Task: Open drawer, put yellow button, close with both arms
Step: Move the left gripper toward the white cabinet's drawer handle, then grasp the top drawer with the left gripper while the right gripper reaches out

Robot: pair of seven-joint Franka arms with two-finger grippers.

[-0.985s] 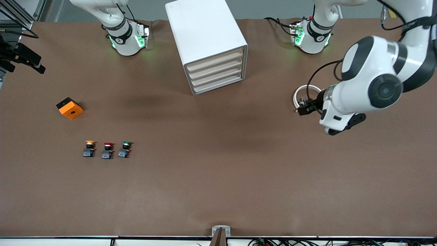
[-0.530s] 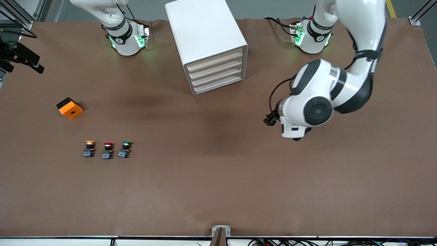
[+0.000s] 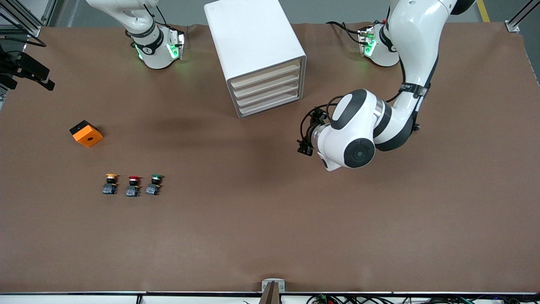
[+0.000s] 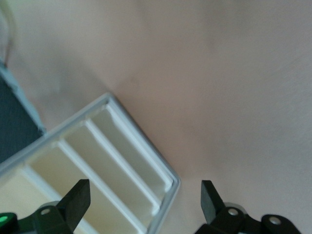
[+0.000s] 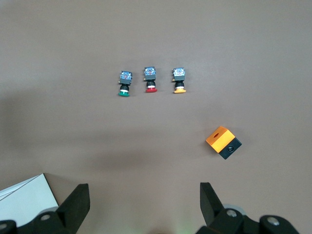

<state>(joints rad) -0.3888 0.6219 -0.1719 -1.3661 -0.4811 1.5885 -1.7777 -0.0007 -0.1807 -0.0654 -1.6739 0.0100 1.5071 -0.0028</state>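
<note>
The white cabinet [image 3: 253, 38] stands at the back middle of the table. Its top drawer [image 3: 265, 74] is shut, flush with the three below. The yellow button [image 3: 110, 183] lies on its side toward the right arm's end, at the end of a row of three; it also shows in the right wrist view [image 5: 179, 81]. My left gripper [image 3: 304, 145] is open and empty, in the air in front of the cabinet, off toward the left arm's end. In the left wrist view [image 4: 144, 204] the slat fronts [image 4: 122, 161] lie between its fingers. My right gripper [image 5: 144, 204] is open and empty, high over the table.
A red-capped button [image 3: 133, 185] and a green-capped button [image 3: 154, 184] lie beside the yellow one. An orange and black block [image 3: 86, 133] lies farther from the front camera than the buttons. My right gripper [image 3: 25, 69] sticks in at the table's edge.
My left arm has swung from the left arm's end of the table toward the cabinet, bringing its gripper close to the drawer fronts. The right arm's base and the objects have not moved.
</note>
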